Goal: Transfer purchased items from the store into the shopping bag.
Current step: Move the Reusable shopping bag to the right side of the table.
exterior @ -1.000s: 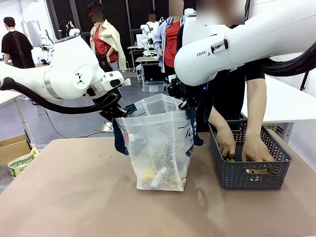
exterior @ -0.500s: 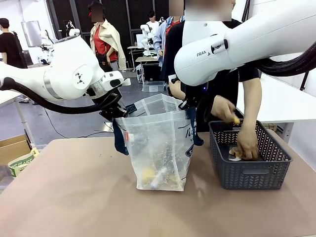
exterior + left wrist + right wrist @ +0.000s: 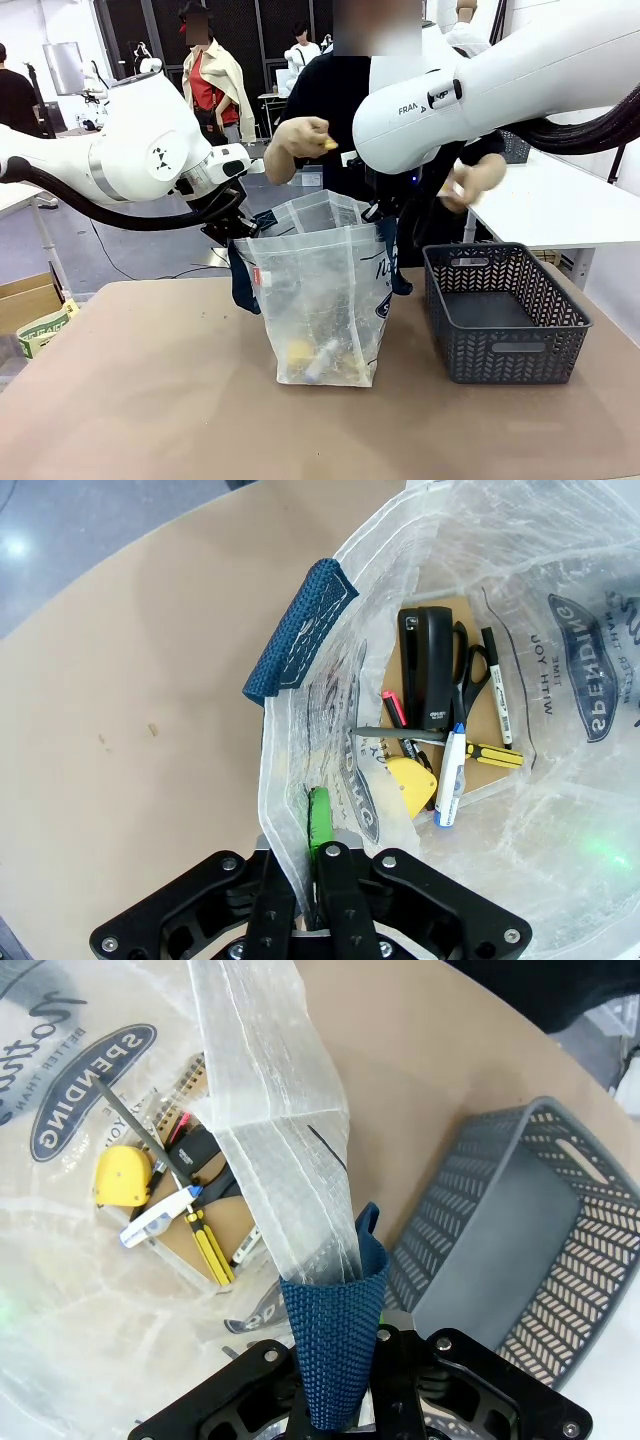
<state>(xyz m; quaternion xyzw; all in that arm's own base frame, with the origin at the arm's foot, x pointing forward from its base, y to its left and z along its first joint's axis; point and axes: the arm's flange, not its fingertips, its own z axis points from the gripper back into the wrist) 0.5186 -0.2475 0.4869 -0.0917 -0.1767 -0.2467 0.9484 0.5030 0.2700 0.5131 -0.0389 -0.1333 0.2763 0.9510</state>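
The shopping bag (image 3: 320,300) stands open mid-table, its mouth stretched between my two grippers. My left gripper (image 3: 230,222) is shut on the bag's left rim; in the left wrist view the left gripper (image 3: 306,845) pinches the plastic beside a navy handle (image 3: 300,630). My right gripper (image 3: 386,212) is shut on the right rim and, in the right wrist view, the right gripper (image 3: 338,1358) clamps the navy strap (image 3: 335,1310). Inside the bag lie a black stapler (image 3: 428,675), scissors and a yellow tape measure (image 3: 115,1180). The store (image 3: 505,345) sits right of the bag.
A person stands behind the table. One hand (image 3: 298,135) holds a small yellow item above the bag's mouth; the other hand (image 3: 470,180) holds a small item above the store (image 3: 560,1260). A cardboard box (image 3: 25,300) sits off the table's left edge.
The person's hands rose out of the store with small items; one hand swung left over the bag. Both grippers and the bag stayed put.
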